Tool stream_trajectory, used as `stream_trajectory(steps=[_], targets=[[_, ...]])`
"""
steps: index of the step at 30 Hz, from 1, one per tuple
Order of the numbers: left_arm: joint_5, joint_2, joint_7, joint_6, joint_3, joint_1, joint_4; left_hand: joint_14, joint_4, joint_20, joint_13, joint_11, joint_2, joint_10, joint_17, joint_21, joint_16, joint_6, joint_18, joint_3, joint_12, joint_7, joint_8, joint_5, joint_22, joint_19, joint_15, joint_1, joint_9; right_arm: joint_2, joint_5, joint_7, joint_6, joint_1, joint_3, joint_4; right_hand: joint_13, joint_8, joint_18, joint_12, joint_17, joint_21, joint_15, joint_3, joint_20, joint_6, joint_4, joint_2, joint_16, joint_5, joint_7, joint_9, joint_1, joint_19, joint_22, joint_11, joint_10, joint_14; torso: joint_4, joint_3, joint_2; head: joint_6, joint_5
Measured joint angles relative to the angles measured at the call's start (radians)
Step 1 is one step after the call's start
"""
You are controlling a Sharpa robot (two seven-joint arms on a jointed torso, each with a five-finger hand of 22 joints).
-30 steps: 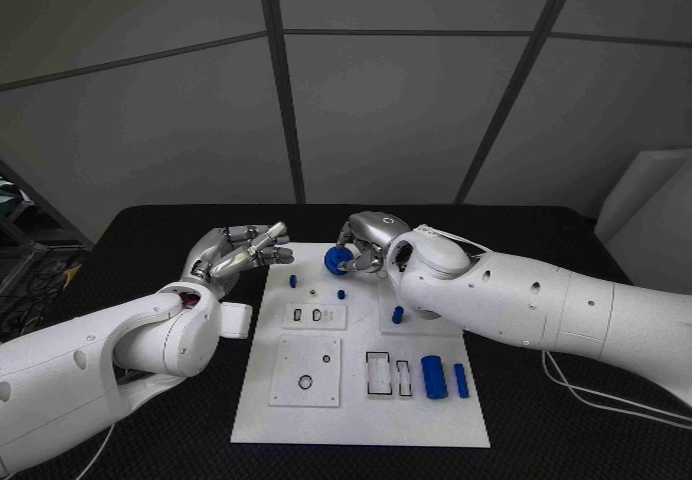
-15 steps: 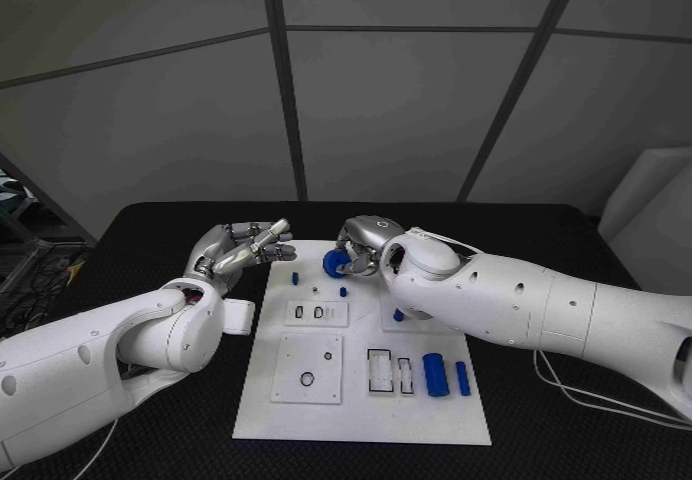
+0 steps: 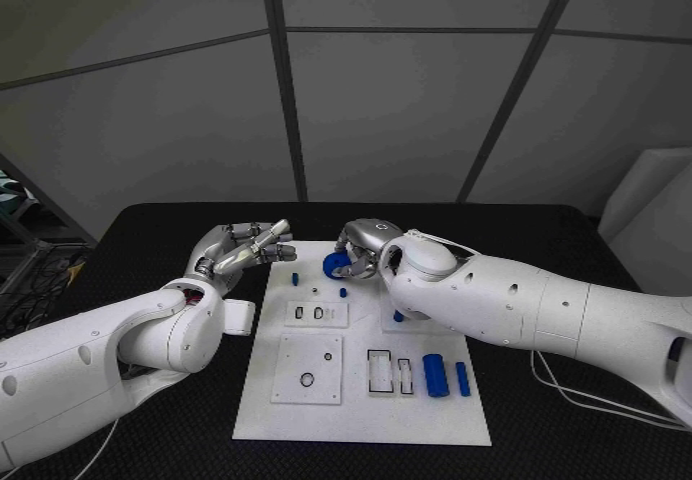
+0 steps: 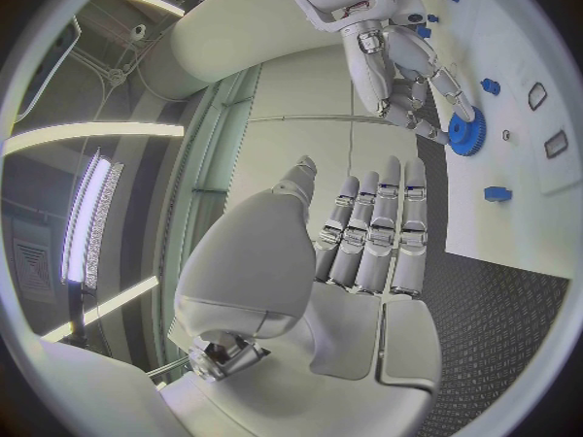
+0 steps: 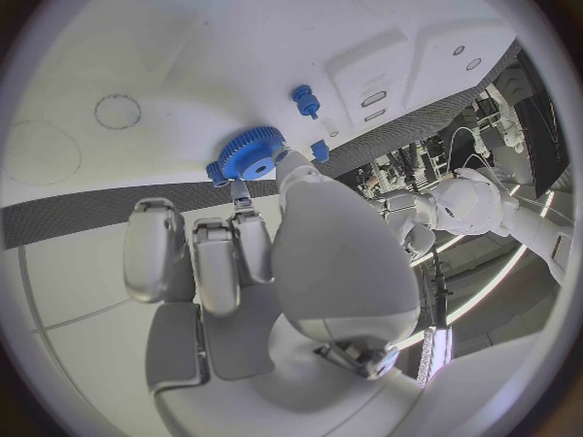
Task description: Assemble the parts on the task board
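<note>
The white task board [image 3: 361, 410] lies in the middle of the table. My right hand [image 3: 369, 243] is over its far end and pinches a blue gear [image 3: 336, 264] at its fingertips; the gear [image 5: 253, 155] hangs just above the board [image 5: 146, 58], and it also appears as the gear [image 4: 465, 132] in the left wrist view. My left hand [image 3: 240, 249] is raised beside the board's far left edge, fingers stretched out [image 4: 370, 233], holding nothing. Small blue pegs [image 3: 294, 279] [image 3: 342, 293] stand near the gear.
Another small blue part [image 3: 398, 316] sits under my right forearm. Two long blue cylinders [image 3: 434, 376] [image 3: 462, 379] lie on the board's right side, beside rectangular slots [image 3: 379, 371]. A raised plate with a ring mark [image 3: 307, 368] is on the near left.
My right hand with the gear has sunk slightly towards the board. My left hand has barely moved.
</note>
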Motion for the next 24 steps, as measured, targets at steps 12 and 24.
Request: stream_trajectory(steps=[12, 24], targets=[[0.0, 0.0, -0.002, 0.001, 0.0, 0.0, 0.0, 0.0, -0.002, -0.004, 0.0, 0.004, 0.003, -0.004, 0.0, 0.0, 0.0, 0.0, 0.0, -0.002, 0.0, 0.0, -0.003, 0.0, 0.0, -0.004, 0.0, -0.003, 0.0, -0.002, 0.028, 0.015, 0.032, 0.005, 0.003, -0.004, 0.0, 0.015, 0.0, 0.012, 0.0, 0.0, 0.0, -0.068, 0.0, 0.059, 0.01, 0.068, 0.004, 0.185, -0.008, 0.015, -0.193, 0.0, 0.007, -0.004, 0.004, 0.0, -0.0004, 0.0, 0.0, -0.002, -0.001], [0.0, -0.002, -0.005, 0.001, 0.0, 0.0, -0.001, 0.0, -0.002, -0.004, 0.0, 0.003, 0.004, -0.004, 0.001, 0.0, 0.0, -0.004, 0.0, -0.002, -0.005, 0.004, -0.003, 0.0, 0.0, -0.004, 0.0, -0.004, 0.0, -0.028, 0.052, 0.02, 0.032, 0.001, 0.0, 0.011, 0.0, 0.01, 0.0, 0.025, 0.0, 0.0, 0.0, -0.088, 0.003, 0.068, 0.005, 0.076, 0.004, 0.206, -0.007, 0.009, -0.193, 0.003, 0.019, -0.004, 0.011, 0.0, -0.0012, 0.0006, 0.0, -0.002, -0.002]])
